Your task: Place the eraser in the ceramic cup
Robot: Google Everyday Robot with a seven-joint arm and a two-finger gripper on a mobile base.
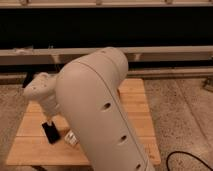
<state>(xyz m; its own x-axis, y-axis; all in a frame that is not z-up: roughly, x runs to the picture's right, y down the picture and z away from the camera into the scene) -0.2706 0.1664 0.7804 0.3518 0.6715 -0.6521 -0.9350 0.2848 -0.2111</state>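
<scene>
The eraser [50,133] is a small black block on the left part of the wooden table [135,107]. My gripper [50,120] hangs from the white wrist [42,92] straight above the eraser. I cannot tell whether it holds the eraser. The ceramic cup is hidden, most likely behind my large white arm [100,110], which covers the middle of the table.
A white labelled packet [71,137] lies just right of the eraser. A dark wall with a pale rail [165,52] runs behind the table. A black cable [187,161] lies on the speckled floor at the lower right.
</scene>
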